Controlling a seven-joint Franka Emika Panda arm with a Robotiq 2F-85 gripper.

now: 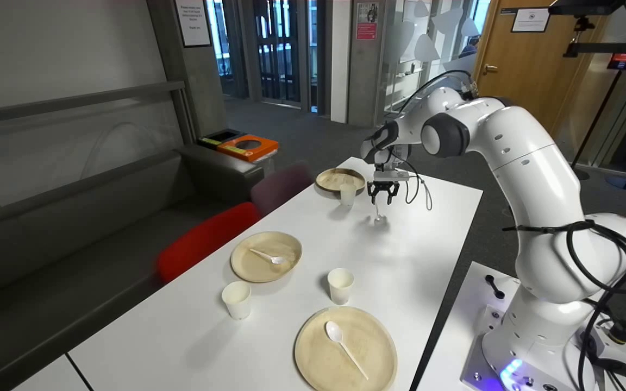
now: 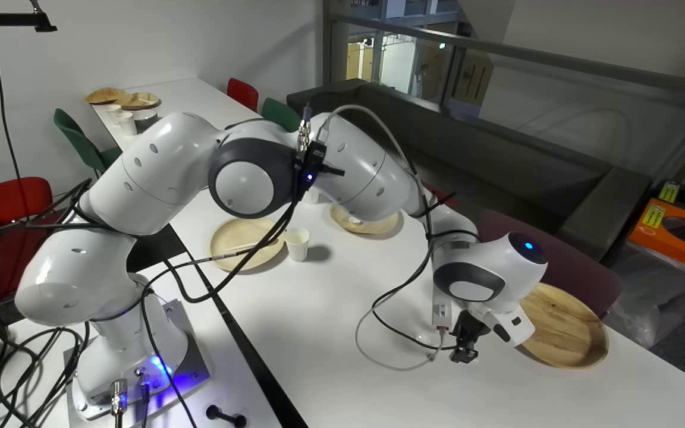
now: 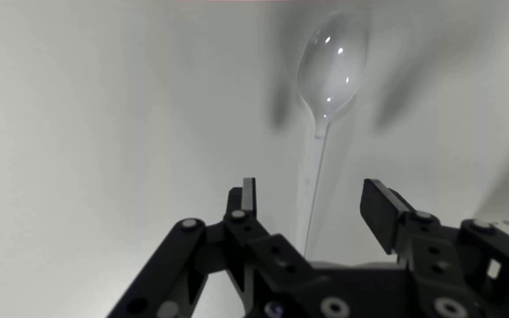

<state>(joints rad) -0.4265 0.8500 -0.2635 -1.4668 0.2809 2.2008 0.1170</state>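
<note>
gripper (image 3: 309,203): fingers (image 3: 379,216) spread, aimed down at the white table (image 1: 411,260), a gap showing on either side of the handle of a spoon (image 3: 326,104) between them.
spoon: pale plastic, lying on the tabletop well inside the long edges; bowl out ahead of the fingertips, handle end hidden behind the black gripper parts.
near cup (image 1: 348,194): upright, near the gripper toward the seat side; it overlaps a wooden plate (image 2: 568,333) in an exterior view, and whether the two touch cannot be told.
wooden plate: round, right up by the long edge where the purple chair (image 2: 583,282) stands; whether its rim passes that edge is hard to tell.
robot-side edge: white tabletop stretches from the fingers to here and on to the short end; a dark gap (image 2: 266,380) runs alongside, toward the base of the arm (image 1: 533,168).
cables (image 2: 405,282): black and grey loops hanging low beside the gripper.
other end: second plate (image 1: 253,269) near the seat-side edge, third plate (image 1: 318,358) nearer the robot, each with a white spoon (image 1: 276,260) in it; two more cups (image 1: 340,285) stand by them, well apart from the gripper.
seat side: red chair (image 1: 210,239) at the edge, dark sofa (image 1: 101,255) behind.
</note>
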